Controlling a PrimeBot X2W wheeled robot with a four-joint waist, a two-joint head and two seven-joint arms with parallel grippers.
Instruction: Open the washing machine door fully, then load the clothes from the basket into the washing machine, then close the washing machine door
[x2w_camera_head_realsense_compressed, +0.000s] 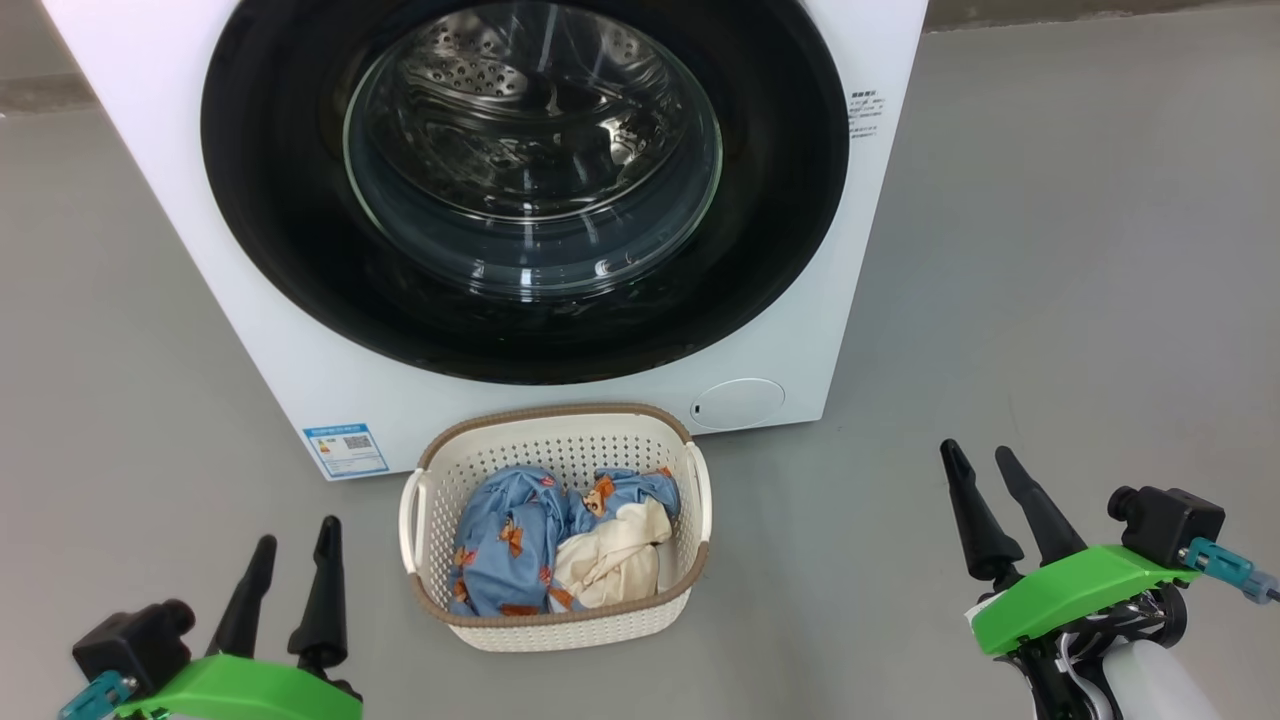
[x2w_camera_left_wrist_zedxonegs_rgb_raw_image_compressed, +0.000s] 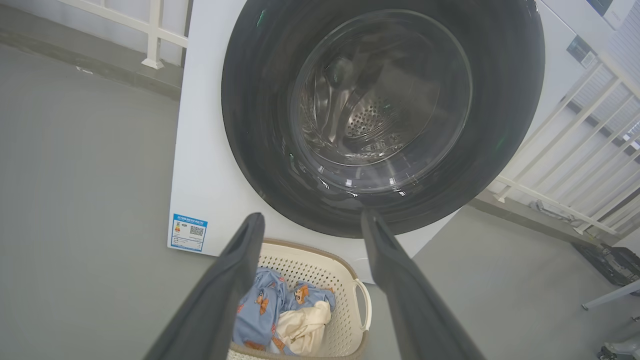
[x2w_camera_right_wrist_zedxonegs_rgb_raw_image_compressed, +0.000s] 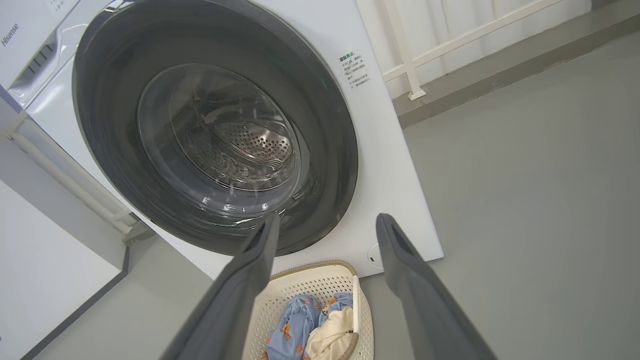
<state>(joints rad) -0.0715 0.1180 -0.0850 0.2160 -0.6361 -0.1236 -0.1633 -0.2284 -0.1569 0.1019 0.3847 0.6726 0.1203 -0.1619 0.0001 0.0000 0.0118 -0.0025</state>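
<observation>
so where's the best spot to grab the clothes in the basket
Pinch the raised fold where the clothes bunch up mid-basket, coming straight down from above: the basket walls close off every side, leaving only the top open.

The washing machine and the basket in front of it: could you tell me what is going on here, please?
A two-armed robot is about to load laundry, and no step is done yet. The washing machine door is shut on the washing machine. The clothes lie in the basket on the floor just in front. The left gripper and right gripper hover either side of the basket, fingers apart and empty.
</observation>
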